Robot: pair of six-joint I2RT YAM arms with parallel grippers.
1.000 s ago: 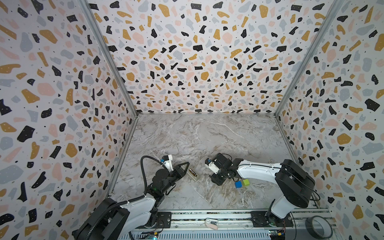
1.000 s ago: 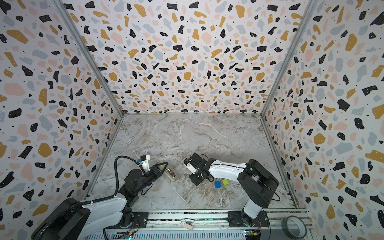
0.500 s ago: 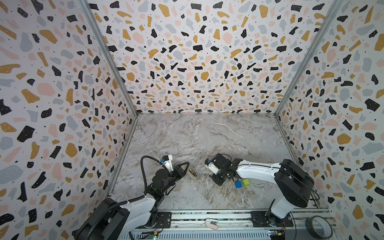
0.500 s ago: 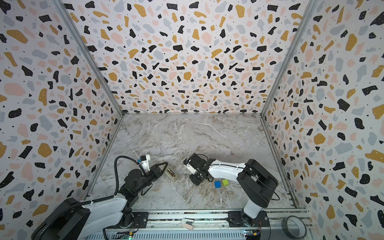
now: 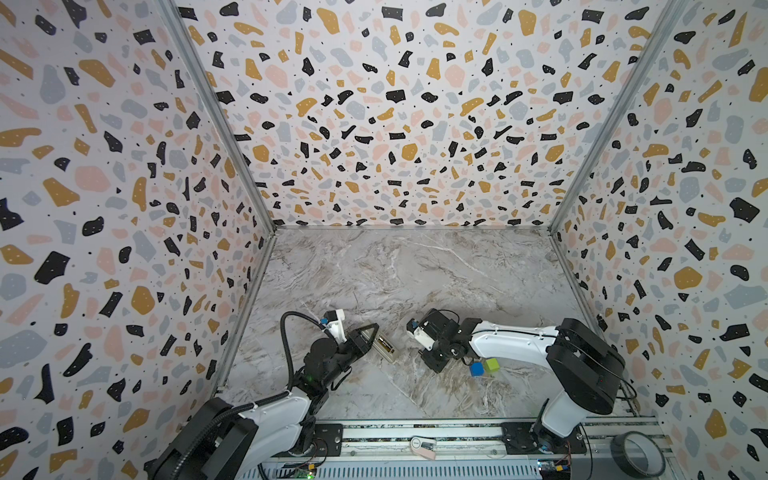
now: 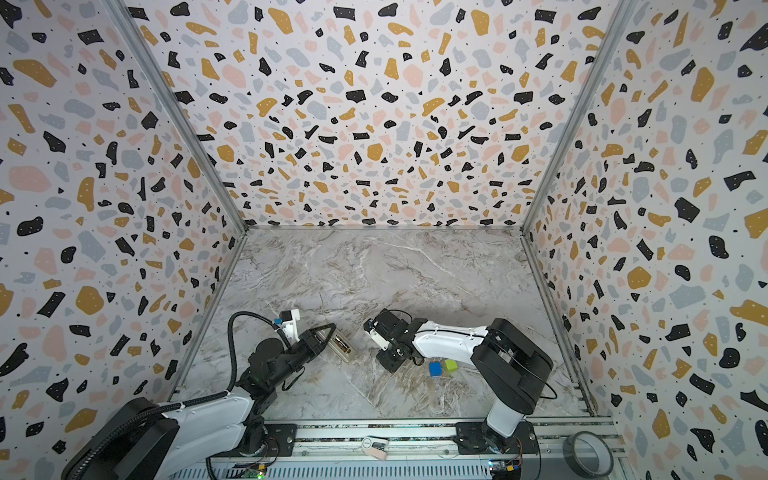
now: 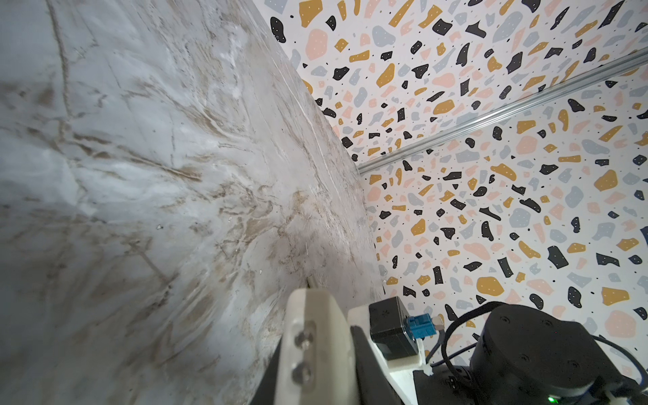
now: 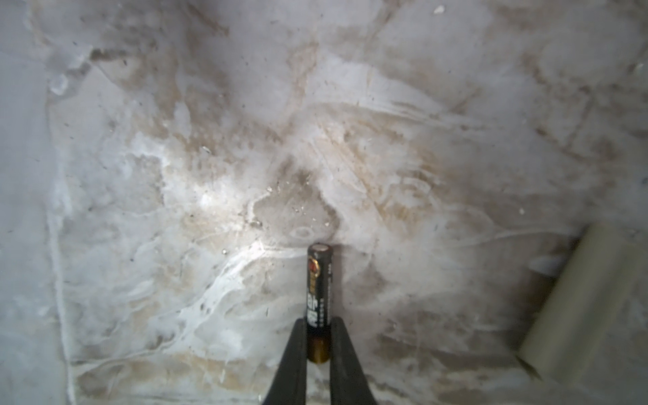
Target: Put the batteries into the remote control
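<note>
Remote [image 5: 385,346]: white, held by one end low over the marble tabletop [image 5: 415,282]. I cannot tell whether it rests on it. A gold-tinted strip shows in its upturned face, too small to read.
Left pincer [image 5: 368,332]: closed on the remote's end. In the left wrist view the remote [image 7: 315,333] sits between the black fingers.
Battery [image 8: 319,280]: black with a gold end, to the right of the remote. It is clamped at the gold end, with the silver end pointing away from the fingers.
Right pincer [image 8: 318,326]: closed on the battery, a finger pressed to each side. It is near the remote but apart from it.
Between remote and battery: a stretch of tabletop.
Blue cube [image 5: 477,368] and green cube [image 5: 492,365]: side by side under the right arm, farther from the remote than the right pincer.
Pale block [image 8: 578,308]: blurred at the edge of the right wrist view. I cannot tell what it is.
Tape roll [image 5: 636,453]: on the front rail, well apart from the remote.
</note>
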